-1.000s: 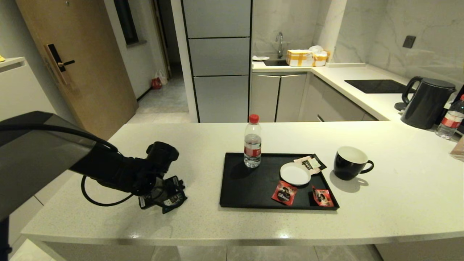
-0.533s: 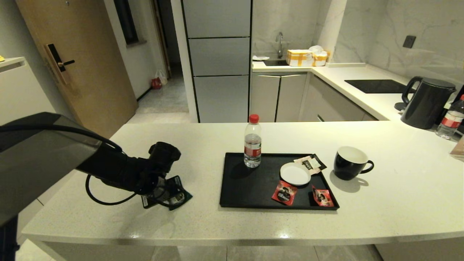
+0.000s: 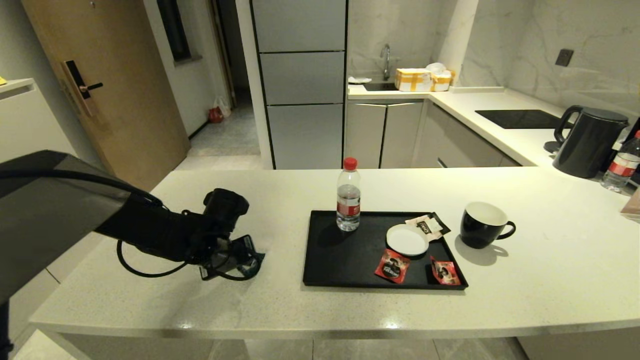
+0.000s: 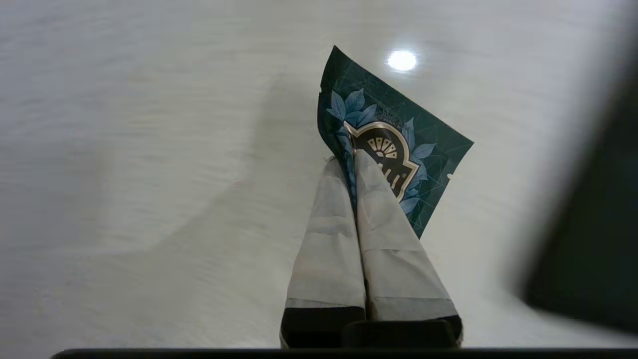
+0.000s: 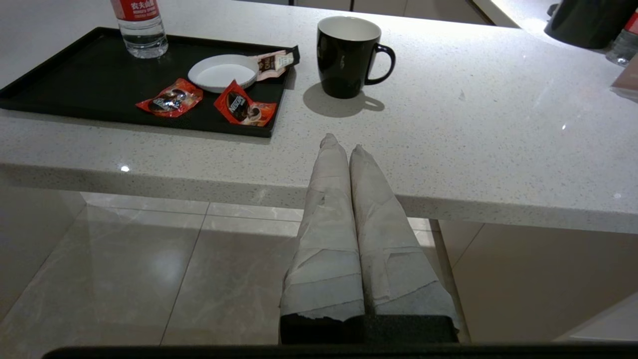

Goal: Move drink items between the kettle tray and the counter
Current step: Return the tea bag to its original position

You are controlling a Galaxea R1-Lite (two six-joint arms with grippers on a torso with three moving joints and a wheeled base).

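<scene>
My left gripper hangs just above the counter, left of the kettle tray. It is shut on the dark teal sachet, which sticks out past the fingertips; in the head view the sachet shows as a dark flap. The black mug stands upright on the counter just right of the tray, handle to the right. My right gripper is shut and empty, parked higher than the counter's front edge, facing the mug and tray.
On the tray stand a red-capped water bottle, a white saucer, two red sachets and a pale sachet. A black kettle, a second bottle and a cooktop are at the far right.
My left gripper, still holding the teal sachet, has shifted a little right toward the tray and risen slightly off the counter. Everything else is unmoved.
</scene>
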